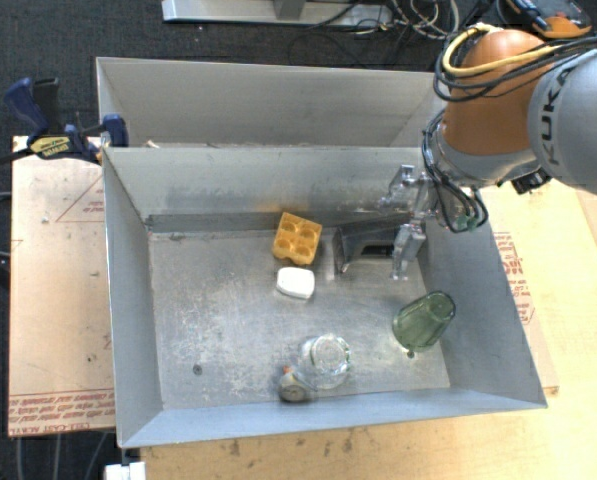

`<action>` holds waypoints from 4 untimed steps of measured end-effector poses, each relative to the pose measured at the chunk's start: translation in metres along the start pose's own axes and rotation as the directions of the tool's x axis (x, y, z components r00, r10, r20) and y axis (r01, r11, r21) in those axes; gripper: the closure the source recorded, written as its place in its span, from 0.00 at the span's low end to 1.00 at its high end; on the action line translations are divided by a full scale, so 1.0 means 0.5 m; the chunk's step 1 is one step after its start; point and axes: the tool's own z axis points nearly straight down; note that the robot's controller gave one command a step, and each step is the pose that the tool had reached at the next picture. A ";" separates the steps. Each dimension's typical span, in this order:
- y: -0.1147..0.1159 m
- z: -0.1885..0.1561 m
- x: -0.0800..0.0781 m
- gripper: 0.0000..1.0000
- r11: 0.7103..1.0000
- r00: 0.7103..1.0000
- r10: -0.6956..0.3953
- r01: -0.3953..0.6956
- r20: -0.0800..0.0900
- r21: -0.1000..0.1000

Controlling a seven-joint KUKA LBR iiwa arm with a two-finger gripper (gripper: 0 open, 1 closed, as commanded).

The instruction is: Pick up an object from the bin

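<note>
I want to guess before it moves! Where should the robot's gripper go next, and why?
Probably a small shift toward the bottom of the view, to come over the green glass cup. The gripper looks open with nothing between its fingers, and it hangs at the right end of the black object. The cup is close by and lies apart from the other things, so it seems the easiest pick.

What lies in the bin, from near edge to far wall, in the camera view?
Clear round glass cup → green see-through cup → white rounded block → yellow square block with round hollows.
</note>
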 end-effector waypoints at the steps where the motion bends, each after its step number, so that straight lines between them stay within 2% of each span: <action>1: -0.049 0.050 0.006 0.00 0.960 0.960 0.282 -0.282 -0.008 0.005; 2: -0.054 0.064 -0.024 0.00 0.999 0.999 0.032 -0.032 -0.003 0.003; 3: -0.041 0.144 -0.039 0.00 0.964 0.964 0.265 -0.264 0.031 -0.010; 4: -0.045 0.167 -0.020 1.00 0.969 0.969 0.249 -0.249 -0.001 0.004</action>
